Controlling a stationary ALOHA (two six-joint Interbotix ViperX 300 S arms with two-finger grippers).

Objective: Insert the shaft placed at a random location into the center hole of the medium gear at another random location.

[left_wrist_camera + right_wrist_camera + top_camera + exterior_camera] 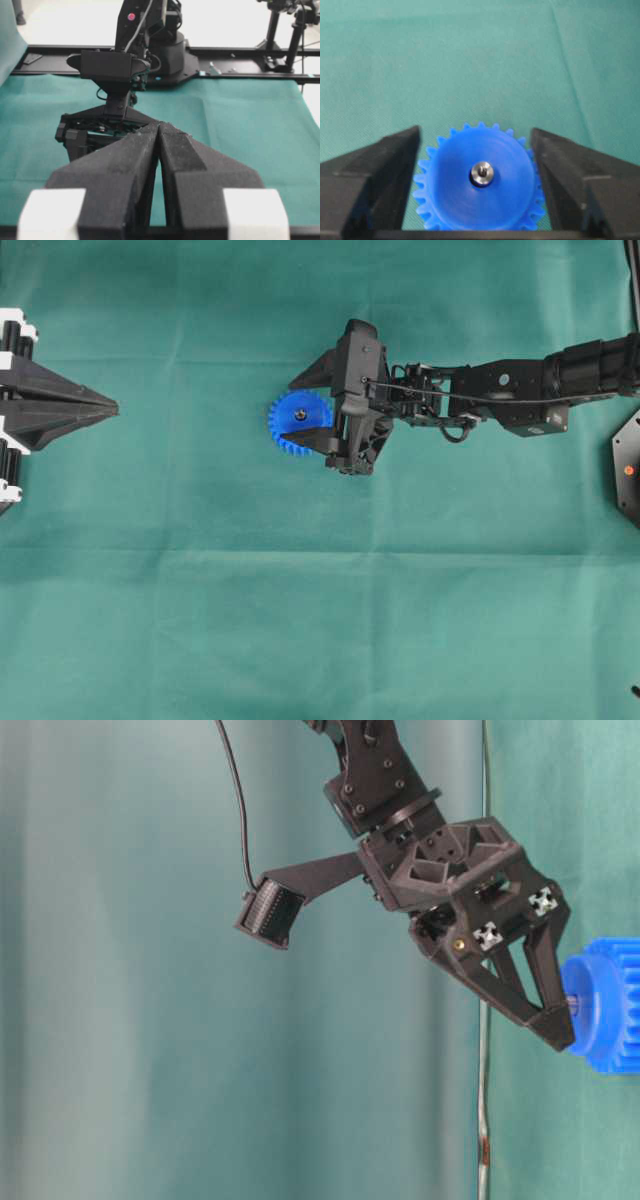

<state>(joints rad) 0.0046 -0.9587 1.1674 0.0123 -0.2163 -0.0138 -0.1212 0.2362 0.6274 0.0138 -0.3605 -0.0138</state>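
The blue medium gear [290, 428] lies flat on the green cloth near the middle. The silvery shaft [301, 414] stands in its center hole. In the right wrist view the shaft's round end [482, 173] fills the hole in the gear's face [470, 200]. My right gripper [289, 410] is open and hovers over the gear, one finger [385, 170] on each side of it, not touching. From table level the gripper [563, 995] sits at the gear [612, 1010]. My left gripper [112, 408] is shut and empty at the far left [159, 126].
A black device [628, 465] with an orange dot sits at the right edge. The right arm [107, 67] faces the left wrist camera across the cloth, with a black frame rail [240, 75] behind it.
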